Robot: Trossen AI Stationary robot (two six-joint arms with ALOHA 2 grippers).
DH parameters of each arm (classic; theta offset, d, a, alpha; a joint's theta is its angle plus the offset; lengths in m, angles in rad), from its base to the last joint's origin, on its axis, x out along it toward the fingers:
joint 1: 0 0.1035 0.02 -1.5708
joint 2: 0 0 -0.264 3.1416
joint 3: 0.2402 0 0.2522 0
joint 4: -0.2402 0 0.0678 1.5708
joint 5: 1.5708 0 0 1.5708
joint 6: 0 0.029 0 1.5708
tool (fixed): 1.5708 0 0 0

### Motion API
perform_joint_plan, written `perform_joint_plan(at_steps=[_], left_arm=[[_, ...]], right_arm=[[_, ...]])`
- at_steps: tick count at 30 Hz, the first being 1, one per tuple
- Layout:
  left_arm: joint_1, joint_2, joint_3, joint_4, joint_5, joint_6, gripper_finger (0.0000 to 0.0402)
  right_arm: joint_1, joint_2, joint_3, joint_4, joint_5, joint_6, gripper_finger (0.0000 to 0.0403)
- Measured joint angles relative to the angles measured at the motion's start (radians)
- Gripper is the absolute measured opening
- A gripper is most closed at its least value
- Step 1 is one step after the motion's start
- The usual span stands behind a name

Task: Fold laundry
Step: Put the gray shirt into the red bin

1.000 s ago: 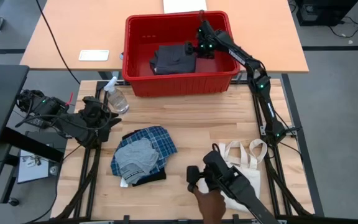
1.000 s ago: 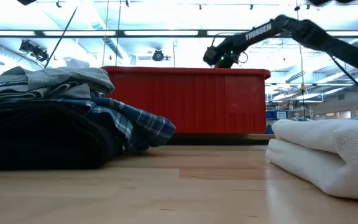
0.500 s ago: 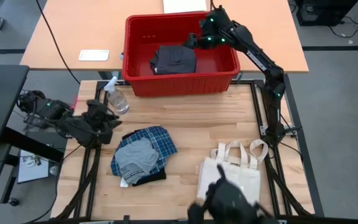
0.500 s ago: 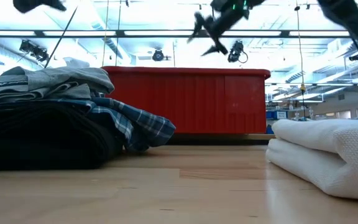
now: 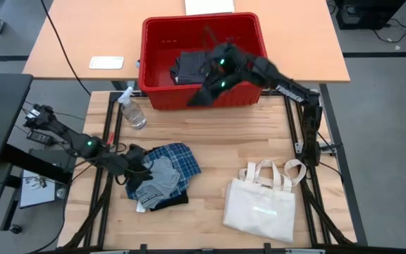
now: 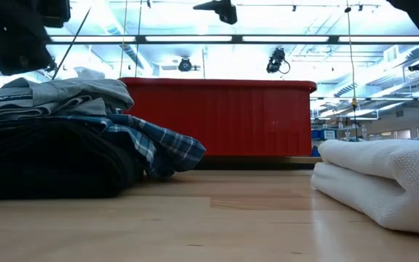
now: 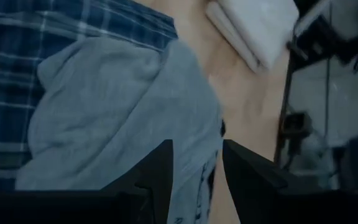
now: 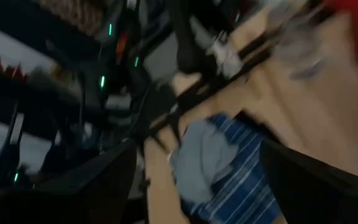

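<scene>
A pile of laundry [image 5: 162, 176] lies on the table's left half: a blue-and-white plaid shirt [image 5: 182, 161] under a light grey garment [image 5: 154, 178], with a black one [image 5: 171, 202] at the bottom. A dark grey garment [image 5: 187, 68] lies in the red bin [image 5: 162, 97]. My left gripper [image 5: 142, 168] is open at the pile's left edge, above the light grey garment [image 7: 123, 118]; the low view shows this gripper [image 6: 20, 36] clear of the pile [image 6: 57, 138]. My right gripper [image 5: 197, 99] is open in the air over the bin's near wall.
A cream tote bag [image 5: 263, 204] lies flat on the table's near right part, handles toward the far side. A spray bottle [image 5: 131, 110] stands at the far left corner. A white flat object [image 5: 106, 62] lies on the farther table. Bare wood lies between pile and bag.
My right gripper has risen out of the red bin and swung left and toward the near side, past the bin's front wall; the dark grey garment stays in the bin. My left gripper has moved from the table's left edge to the pile. A person's hand at the tote has withdrawn.
</scene>
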Motion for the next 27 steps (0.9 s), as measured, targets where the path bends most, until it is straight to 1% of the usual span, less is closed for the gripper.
perform_joint_plan(at_steps=[3, 7, 12, 16, 18, 22, 25, 27], left_arm=[[0.034, 0.001, -0.001, -0.005, 0.015, -0.032, 0.0144], [0.051, 0.001, -0.001, -0.003, 0.043, -0.034, 0.0144], [0.011, 0.003, -0.002, 0.033, 0.034, -0.039, 0.0144], [-0.047, 0.031, -0.002, 0.031, -0.002, -0.059, 0.0144], [-0.078, 0.056, -0.002, 0.030, -0.010, -0.058, 0.0144], [-0.151, 0.113, -0.001, 0.029, -0.048, -0.044, 0.0144], [-0.199, 0.154, -0.002, 0.029, -0.083, -0.029, 0.0144], [-0.216, 0.179, -0.001, 0.029, -0.095, -0.014, 0.0144]], right_arm=[[0.063, 0.002, -0.057, 0.018, -0.020, 0.000, 0.0345], [0.141, 0.002, -0.184, 0.084, -0.054, 0.004, 0.0345], [0.208, 0.004, -0.407, 0.383, -0.055, 0.111, 0.0345], [0.247, 0.004, -0.566, 0.663, -0.040, 0.293, 0.0345], [0.267, 0.005, -0.627, 0.755, -0.010, 0.376, 0.0345], [0.299, 0.007, -0.698, 0.865, 0.053, 0.468, 0.0345], [0.313, 0.026, -0.710, 0.901, 0.055, 0.508, 0.0345], [0.320, 0.048, -0.709, 0.956, 0.051, 0.518, 0.0345]])
